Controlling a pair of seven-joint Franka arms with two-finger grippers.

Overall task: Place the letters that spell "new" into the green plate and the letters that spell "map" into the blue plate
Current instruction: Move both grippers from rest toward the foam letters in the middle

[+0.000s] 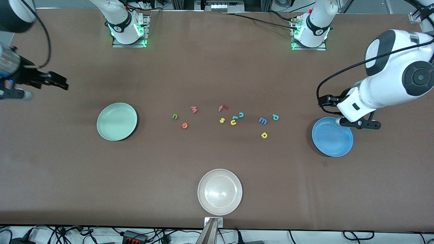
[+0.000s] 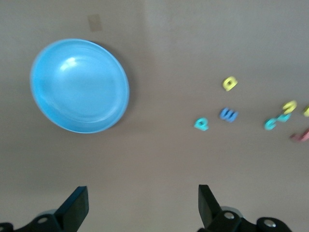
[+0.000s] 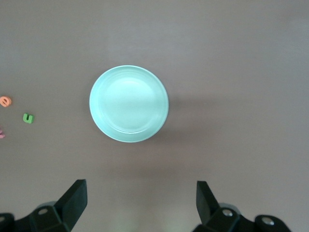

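Note:
The green plate (image 1: 117, 121) (image 3: 129, 103) lies toward the right arm's end, the blue plate (image 1: 331, 142) (image 2: 79, 86) toward the left arm's end. Between them lie the green n (image 1: 175, 116) (image 3: 28, 118), orange e (image 1: 184, 125) (image 3: 5, 101) and pinkish w (image 1: 194, 109), then the blue m (image 1: 262, 120) (image 2: 228, 114), teal p (image 1: 275, 117) (image 2: 201, 124) and yellow a (image 1: 264, 135) (image 2: 230, 83). My left gripper (image 1: 359, 124) (image 2: 143, 203) hangs open and empty over the blue plate's rim. My right gripper (image 1: 56, 81) (image 3: 141, 200) hovers open and empty over bare table beside the green plate.
A red f (image 1: 222, 108), yellow s (image 1: 222, 120), yellow u (image 1: 233, 122) and teal c (image 1: 241, 114) lie mid-table among the task letters. A whitish-beige plate (image 1: 219, 191) sits near the table's front edge.

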